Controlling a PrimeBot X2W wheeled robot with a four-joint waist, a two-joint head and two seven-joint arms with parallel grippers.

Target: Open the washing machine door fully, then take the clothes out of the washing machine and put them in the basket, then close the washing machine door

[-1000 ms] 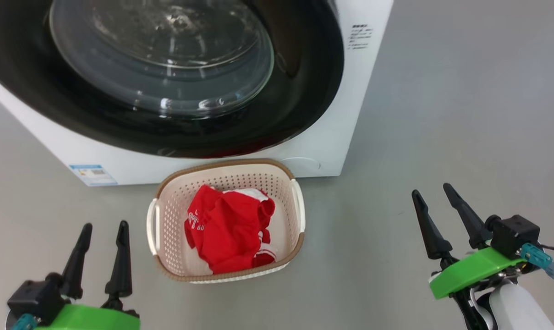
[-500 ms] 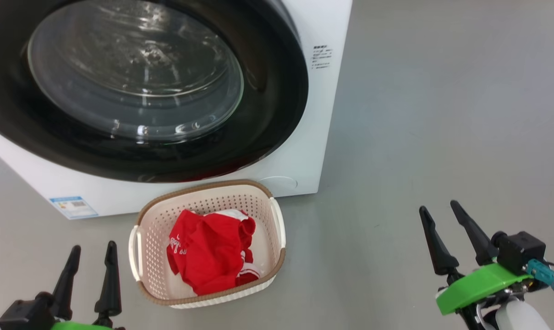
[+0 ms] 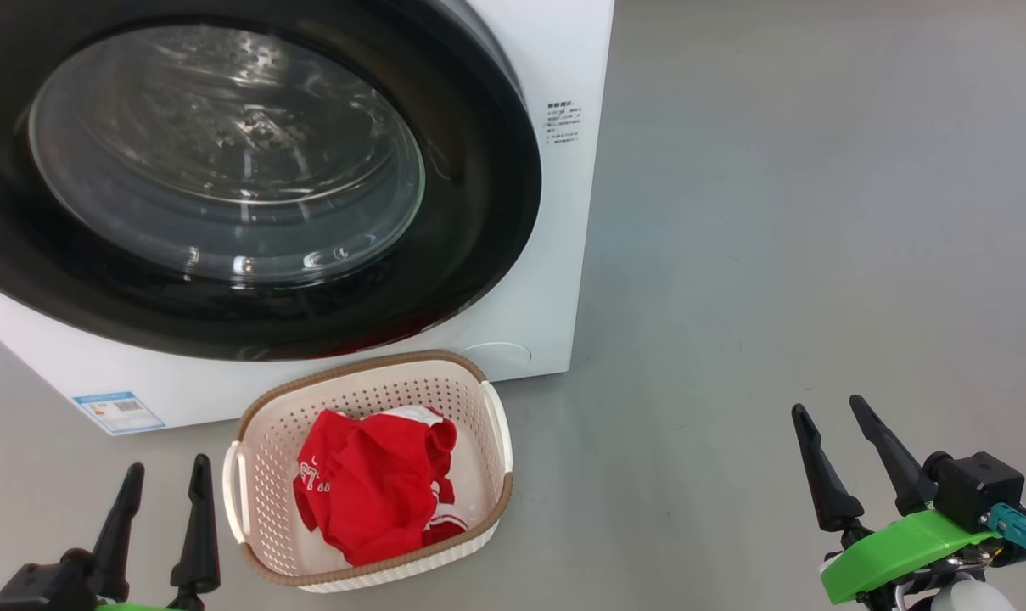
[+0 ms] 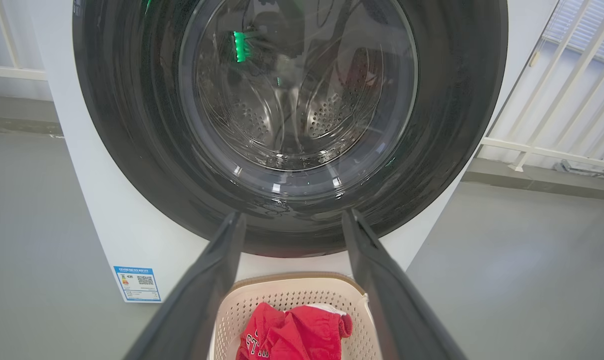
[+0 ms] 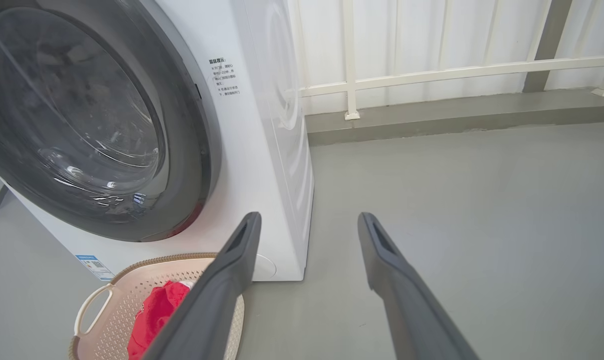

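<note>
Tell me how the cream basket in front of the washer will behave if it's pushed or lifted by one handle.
The basket looks like thin perforated plastic, so probably light and fairly stiff. On the smooth grey floor it would likely slide rather than tip when pushed low. The red clothes lie crumpled inside; lifted by one handle, it may tilt.

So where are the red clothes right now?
In the head view, the red clothes lie inside the basket on the floor, just in front of the washing machine, toward the robot's left side.
</note>
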